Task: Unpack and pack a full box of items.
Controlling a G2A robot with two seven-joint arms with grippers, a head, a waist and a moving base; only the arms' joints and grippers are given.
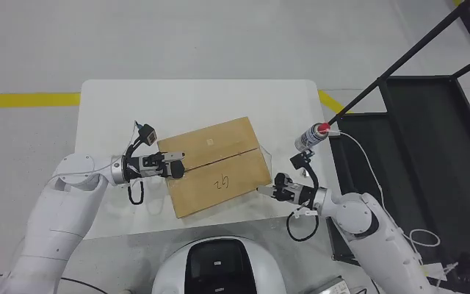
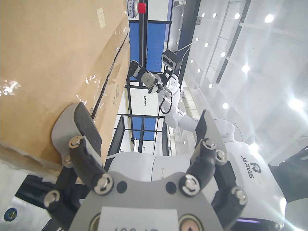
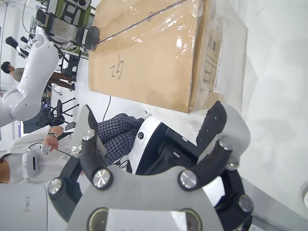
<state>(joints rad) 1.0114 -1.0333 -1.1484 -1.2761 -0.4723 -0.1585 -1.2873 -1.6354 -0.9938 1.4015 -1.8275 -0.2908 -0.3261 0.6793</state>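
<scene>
A closed cardboard box (image 1: pixel 213 165) lies tilted in the middle of the white table (image 1: pixel 132 103), its top flaps joined by a taped seam. My left gripper (image 1: pixel 175 163) is at the box's left end, right at the seam, and is open. In the left wrist view one finger pad (image 2: pixel 86 126) rests against the box top (image 2: pixel 60 61) by the seam while the other stands free. My right gripper (image 1: pixel 268 189) is open at the box's near right corner. In the right wrist view its fingers (image 3: pixel 216 121) straddle the corner of the box (image 3: pixel 144 56) without touching it.
A spray can with a red cap (image 1: pixel 312 137) stands on the table right of the box. A black metal rack (image 1: pixel 411 147) stands just past the table's right edge. Bare table runs behind and left of the box.
</scene>
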